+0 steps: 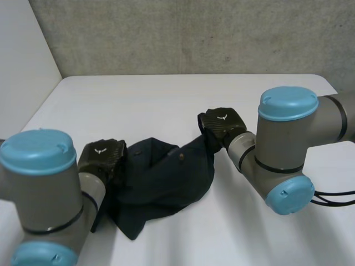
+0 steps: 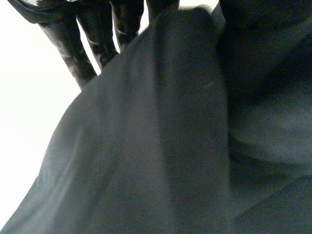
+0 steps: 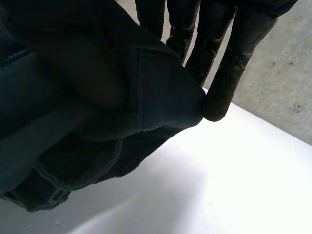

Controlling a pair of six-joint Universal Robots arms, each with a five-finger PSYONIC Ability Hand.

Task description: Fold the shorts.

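A white table (image 1: 166, 94) stood before a grey wall (image 1: 194, 33). Dark navy shorts (image 1: 166, 177) sat bunched near the table's front, strung between the robot's two black hands. The left hand (image 1: 102, 155) was at the shorts' left edge, where the cloth (image 2: 161, 146) rose off the table (image 2: 29, 122) to its nearly straight fingers (image 2: 73, 53) and was pinched there. The right hand (image 1: 222, 124) was at the upper right corner of the shorts. In its wrist view a seamed fold of the cloth (image 3: 97, 97) was pinched against its straight fingers (image 3: 224, 92), lifted clear of the table (image 3: 243, 185). A small button (image 1: 181, 157) showed on the shorts
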